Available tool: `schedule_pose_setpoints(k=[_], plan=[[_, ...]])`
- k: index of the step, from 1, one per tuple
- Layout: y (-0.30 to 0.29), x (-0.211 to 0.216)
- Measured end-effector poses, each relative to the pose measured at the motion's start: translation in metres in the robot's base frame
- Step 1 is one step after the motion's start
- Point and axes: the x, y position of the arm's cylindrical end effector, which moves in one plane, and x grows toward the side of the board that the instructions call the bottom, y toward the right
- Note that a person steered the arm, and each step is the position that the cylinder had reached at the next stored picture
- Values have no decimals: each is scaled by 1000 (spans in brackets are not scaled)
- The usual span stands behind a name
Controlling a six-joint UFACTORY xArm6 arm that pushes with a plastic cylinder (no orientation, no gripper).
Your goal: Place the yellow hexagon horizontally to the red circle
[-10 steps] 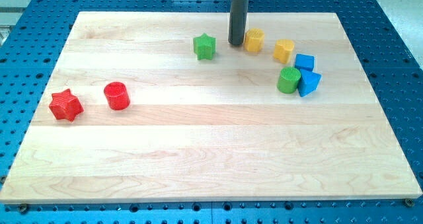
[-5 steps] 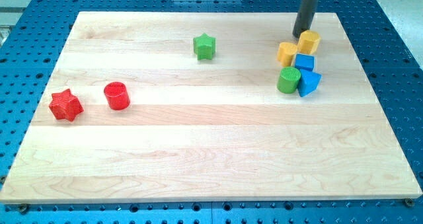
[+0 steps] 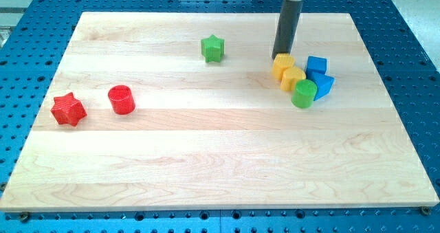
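The wooden board (image 3: 206, 150) is the largest thing before us, lying on a blue perforated bench (image 3: 412, 27) that shows around its edges. Our dark rod (image 3: 289, 23) comes down from the view's top, and my tip (image 3: 280, 55) rests at the twelve o'clock edge of a yellow hexagon (image 3: 282, 65), touching it or very nearly so. There is no end effector that could spread or pinch; the arm ends in this plain rod, so nothing is being held.

The yellow hexagon sits in the cluster at the board's upper right. At its four o'clock, touching it, is a second yellow block (image 3: 293, 78), whose exact shape we cannot make out from this angle. At that block's four o'clock a green cylinder (image 3: 304, 93) presses against it. At the cluster's three o'clock side are two blue blocks: a blue cube (image 3: 317, 65) at the top and another blue block (image 3: 323, 85) just below it, beside the green cylinder.

A green star (image 3: 213, 48) stands alone, well apart, at nine o'clock of my tip. Far across the board at the view's left are the red circle (image 3: 121, 99) and, just at its eight o'clock, a red star (image 3: 68, 109). The yellow hexagon lies well apart from the red circle, higher up the board.
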Motion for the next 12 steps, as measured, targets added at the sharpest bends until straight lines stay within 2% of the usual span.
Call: schedule_pose_setpoints(k=[1, 2, 3, 4, 5, 6, 7, 10, 11, 12], plan=[[14, -4], [32, 41], [-3, 49], [-63, 48], [-12, 38], [-34, 1], [-80, -2], [-89, 11], [-116, 14], [-97, 36]])
